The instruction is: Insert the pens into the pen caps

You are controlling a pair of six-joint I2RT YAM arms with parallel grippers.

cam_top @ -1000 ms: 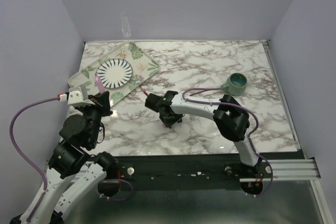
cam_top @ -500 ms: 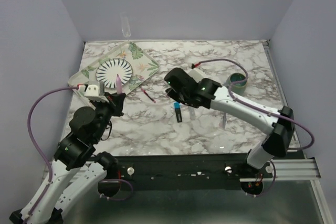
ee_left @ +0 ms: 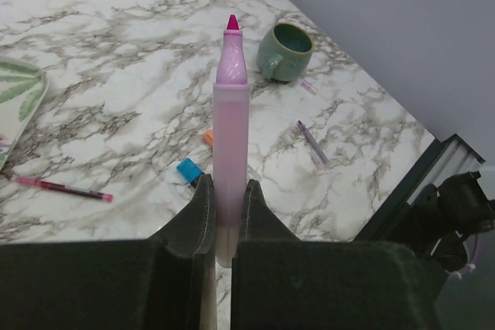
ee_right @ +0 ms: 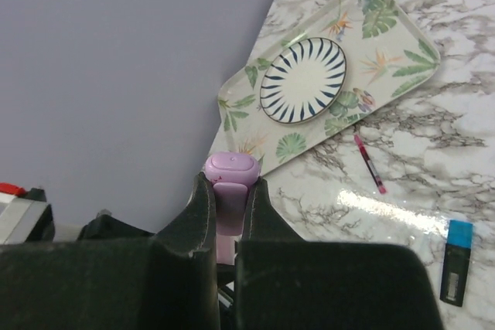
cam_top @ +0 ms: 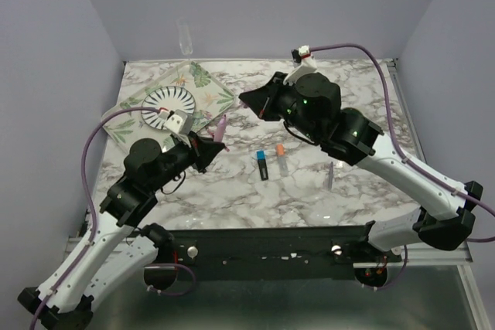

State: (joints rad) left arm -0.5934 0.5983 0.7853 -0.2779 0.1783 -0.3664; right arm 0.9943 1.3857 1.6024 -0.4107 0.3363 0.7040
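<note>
Pinching the pink-purple marker [ee_left: 230, 113] by its lower barrel in the closed left claw [ee_left: 227, 188], pointing its bare magenta tip up and away from the wrist. Clamping the light purple cap [ee_right: 230, 171] in the closed right claw [ee_right: 230, 191], letting its rounded end poke out past the fingertips. Holding both up above the counter [cam_top: 232, 191] (near each other in the top view, yet not touching). Leaving the black marker with the blue tip [cam_top: 263, 166] lying flat near the middle of the marble, just beside the pale grey marker with the orange tip [cam_top: 281, 158]. Leaving the thin red pen [ee_right: 370, 163] lying close to the leaf-print tray [ee_right: 387, 67], itself carrying a striped plate [ee_right: 303, 80]. Leaving the teal-green mug [ee_left: 285, 50] standing upright toward the far right.
</note>
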